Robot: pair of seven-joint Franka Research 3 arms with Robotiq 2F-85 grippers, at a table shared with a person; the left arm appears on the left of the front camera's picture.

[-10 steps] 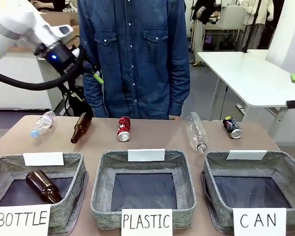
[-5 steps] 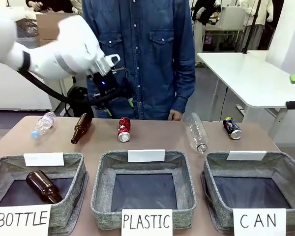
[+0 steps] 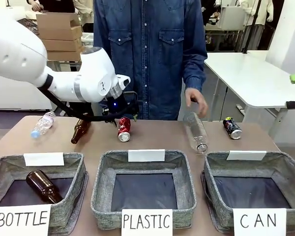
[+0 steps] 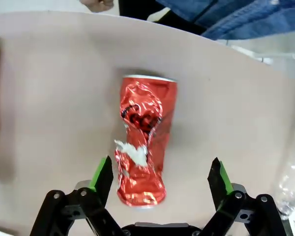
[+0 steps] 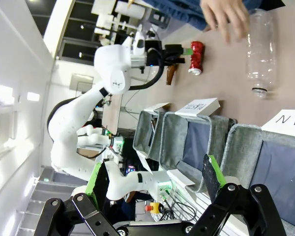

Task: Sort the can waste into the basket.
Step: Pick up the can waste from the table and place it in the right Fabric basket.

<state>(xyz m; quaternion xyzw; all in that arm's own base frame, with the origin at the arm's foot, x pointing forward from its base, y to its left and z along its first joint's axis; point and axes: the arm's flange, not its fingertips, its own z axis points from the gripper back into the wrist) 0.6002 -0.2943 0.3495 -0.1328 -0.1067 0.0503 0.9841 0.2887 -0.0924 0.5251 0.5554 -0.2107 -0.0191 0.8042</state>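
Observation:
A crushed red can (image 3: 124, 129) with white marks lies at the far middle of the table. My left gripper (image 3: 124, 118) hangs open just above it. In the left wrist view the red can (image 4: 142, 162) lies lengthwise between the green fingertips of the left gripper (image 4: 161, 172), which do not touch it. A black can (image 3: 232, 127) lies at the far right. The grey basket (image 3: 280, 158) signed "CAN" stands at the near right, with nothing in it. My right gripper (image 5: 156, 178) is open and holds nothing, off to the side of that basket (image 5: 236, 142).
A person stands at the far edge with a hand (image 3: 195, 102) over a large clear bottle (image 3: 196, 132). A brown bottle (image 3: 80, 128) and a small clear bottle (image 3: 42, 123) lie at the far left. The "PLASTIC" basket (image 3: 101, 191) and "BOTTLE" basket (image 3: 73, 162) stand along the front.
My left arm has swung from the upper left down and right, and its open gripper now sits over the red can. The person's hand has come out over the large clear bottle.

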